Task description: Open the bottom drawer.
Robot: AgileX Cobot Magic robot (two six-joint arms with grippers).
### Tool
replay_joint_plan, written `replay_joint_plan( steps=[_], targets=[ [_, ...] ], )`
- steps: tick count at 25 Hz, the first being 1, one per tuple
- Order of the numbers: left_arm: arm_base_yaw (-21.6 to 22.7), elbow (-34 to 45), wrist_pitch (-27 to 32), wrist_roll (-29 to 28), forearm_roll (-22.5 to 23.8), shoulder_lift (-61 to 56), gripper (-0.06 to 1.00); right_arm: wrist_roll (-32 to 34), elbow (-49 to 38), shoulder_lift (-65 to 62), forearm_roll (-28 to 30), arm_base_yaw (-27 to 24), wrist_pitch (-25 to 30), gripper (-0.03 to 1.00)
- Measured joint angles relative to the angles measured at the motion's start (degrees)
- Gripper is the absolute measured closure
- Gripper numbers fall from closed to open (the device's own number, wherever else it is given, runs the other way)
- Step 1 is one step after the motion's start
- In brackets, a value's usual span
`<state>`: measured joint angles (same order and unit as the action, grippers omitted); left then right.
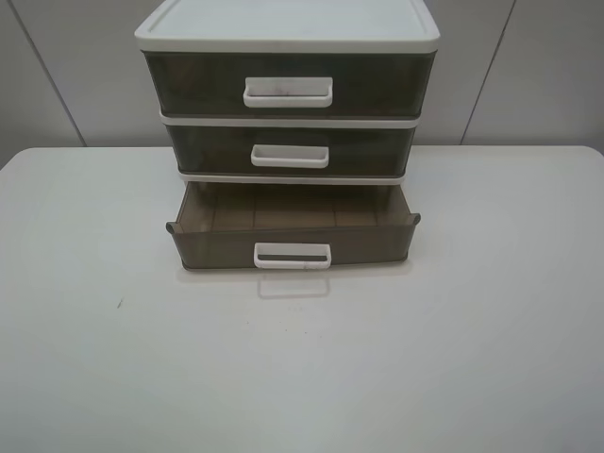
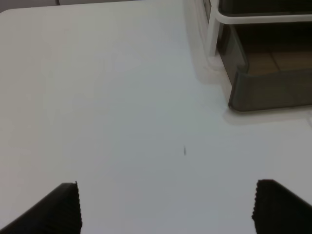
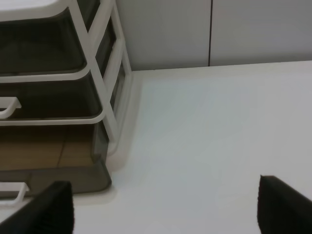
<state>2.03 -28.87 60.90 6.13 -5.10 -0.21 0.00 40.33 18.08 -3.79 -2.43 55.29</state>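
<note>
The bottom drawer [image 1: 217,247] of the white-framed unit stands pulled out towards the table's front, its empty ribbed floor showing behind the smoky front panel. Its white loop handle [image 1: 293,256] hangs free with nothing on it. A corner of the same drawer [image 2: 268,92] shows in the left wrist view, well ahead of my left gripper [image 2: 165,207], which is open over bare table. In the right wrist view the drawer [image 3: 53,173] juts out beside my right gripper [image 3: 165,207], also open and holding nothing. Neither arm appears in the exterior high view.
The middle drawer [image 1: 208,151] and top drawer [image 1: 189,85] are pushed in flush with the frame. The unit sits at the back middle of a white table [image 1: 302,377], close to a grey panelled wall [image 1: 528,75].
</note>
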Motion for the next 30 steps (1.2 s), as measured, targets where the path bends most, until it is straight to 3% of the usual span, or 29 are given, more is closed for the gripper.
replay_joint_plan(
  steps=[8,15,18,22,30],
  targets=[
    [0.0,0.0,0.0,0.0,0.0,0.0,0.23,0.0,-0.42,-14.58,1.59,0.0,3.97,0.32],
    [0.0,0.0,0.0,0.0,0.0,0.0,0.23,0.0,-2.53,-18.17,2.5,0.0,12.18,0.32],
    [0.0,0.0,0.0,0.0,0.0,0.0,0.23,0.0,-5.12,-18.17,2.5,0.0,11.95,0.32],
    [0.0,0.0,0.0,0.0,0.0,0.0,0.23,0.0,-9.92,-18.24,2.5,0.0,6.74,0.32],
    [0.0,0.0,0.0,0.0,0.0,0.0,0.23,0.0,-10.55,-18.24,2.5,0.0,5.6,0.32]
  ],
)
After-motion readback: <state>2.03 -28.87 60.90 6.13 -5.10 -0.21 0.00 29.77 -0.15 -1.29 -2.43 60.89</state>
